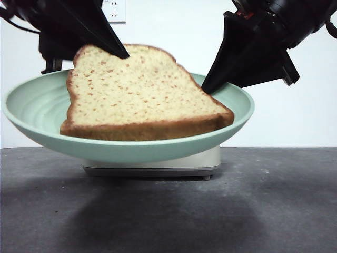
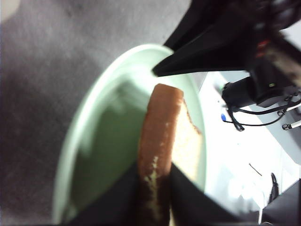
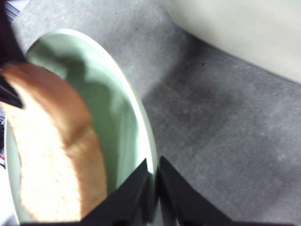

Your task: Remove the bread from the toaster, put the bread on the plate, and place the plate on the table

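The bread (image 1: 139, 95) lies tilted in the pale mint-green plate (image 1: 31, 116), its lower crust towards the front. My left gripper (image 1: 122, 54) is shut on the bread's top edge; in the left wrist view (image 2: 154, 172) its jaws pinch the brown crust (image 2: 157, 132). My right gripper (image 1: 206, 89) is shut on the plate's far right rim, with its jaws closed over the rim (image 3: 141, 127) in the right wrist view (image 3: 153, 172). The plate hangs in the air above the table (image 1: 168, 216). The cream toaster (image 1: 158, 162) stands behind and below the plate, mostly hidden.
A white wall with a socket (image 1: 114, 10) stands behind. The plate's shadow falls on the dark table (image 1: 158, 221) in front of the toaster. The toaster's cream side shows in the right wrist view (image 3: 244, 28).
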Controlling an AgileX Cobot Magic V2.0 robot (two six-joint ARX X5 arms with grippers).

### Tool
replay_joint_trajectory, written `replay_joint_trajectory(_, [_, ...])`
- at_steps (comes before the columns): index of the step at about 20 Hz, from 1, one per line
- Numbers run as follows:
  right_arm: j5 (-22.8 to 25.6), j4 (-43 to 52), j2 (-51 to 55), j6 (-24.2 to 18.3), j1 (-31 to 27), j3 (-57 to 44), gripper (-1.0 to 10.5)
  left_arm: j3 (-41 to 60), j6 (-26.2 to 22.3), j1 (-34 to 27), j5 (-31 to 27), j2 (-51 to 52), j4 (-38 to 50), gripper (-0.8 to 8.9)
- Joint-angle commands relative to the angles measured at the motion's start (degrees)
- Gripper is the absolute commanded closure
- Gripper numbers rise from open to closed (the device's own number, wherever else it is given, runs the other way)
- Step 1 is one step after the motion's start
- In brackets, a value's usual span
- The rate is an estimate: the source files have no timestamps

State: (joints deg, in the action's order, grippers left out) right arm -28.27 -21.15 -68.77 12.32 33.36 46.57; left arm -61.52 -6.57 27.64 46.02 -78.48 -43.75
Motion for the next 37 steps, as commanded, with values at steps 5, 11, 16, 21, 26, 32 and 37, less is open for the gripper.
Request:
replay_joint_trajectory(5, [-0.2,1.4,-0.4,2.2,0.3,0.7,9.4,-0.8,-0.2,0.8,-1.7,-0.6,0.1,4.97])
replay_joint_trajectory(11, [-0.2,-0.4,-0.5,2.1,0.3,0.7,9.4,-6.1,-0.2,2.8,-7.3,0.7,-1.8,4.97])
replay_joint_trajectory(16, [-0.2,-0.4,-0.5,2.1,0.3,0.7,9.4,-13.9,-1.8,6.1,-14.4,1.0,-7.3,5.01])
replay_joint_trajectory(21, [1.8,-0.2,-3.0,2.3,0.2,0.7,9.4,-22.4,-1.7,6.6,-16.7,3.7,-11.2,5.14])
replay_joint_trajectory(26, [2.8,5.6,-12.0,3.1,-1.2,0.7,9.4,-28.9,-1.3,6.6,-18.8,10.2,-12.5,5.19])
replay_joint_trajectory(32, [2.8,9.6,-20.4,3.6,-4.6,0.7,9.4,-29.1,-1.2,6.6,-24.2,18.2,-13.6,5.19])
replay_joint_trajectory(37, [2.8,10.4,-24.7,3.6,-5.5,0.7,9.4,-29.1,-1.2,6.6,-25.5,20.8,-15.2,5.19])
